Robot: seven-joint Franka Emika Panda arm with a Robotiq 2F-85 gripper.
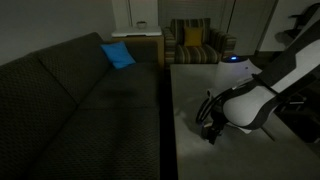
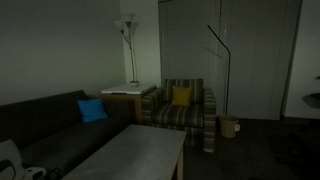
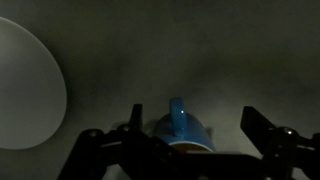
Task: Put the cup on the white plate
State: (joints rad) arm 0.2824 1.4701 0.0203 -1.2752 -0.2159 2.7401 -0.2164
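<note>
**Cup Not Yet on the Plate**

Found the end effector (image 3: 192, 112) wide open and holding nothing. Saw its two dark fingers (image 3: 135, 125) low over the gray worktop (image 3: 200, 50), with the cup (image 3: 185, 132) in the gap between them. Saw a little bare worktop on each side of the cup, so no touch from either finger. Saw a blue cup with a pale rim at the near end and a small blue bit sticking up. Could not tell upright from tipped over.

Found the white plate (image 3: 25, 85) on the same worktop, round and plain, cut off by the left edge of the wrist view. Saw a wide strip of bare worktop between plate and cup.

Looked at a very dim room in both exterior views. Spotted the white arm (image 1: 262, 92) bent down over the worktop, with the end effector close to the top. Could not pick out cup or plate there in the dark. Saw a dark sofa (image 1: 70, 100) along one long side of the worktop, with a blue pillow (image 1: 118, 54) on it. Saw a striped armchair (image 1: 192, 45) with a yellow pillow (image 1: 191, 37) past the far end of the worktop.
</note>
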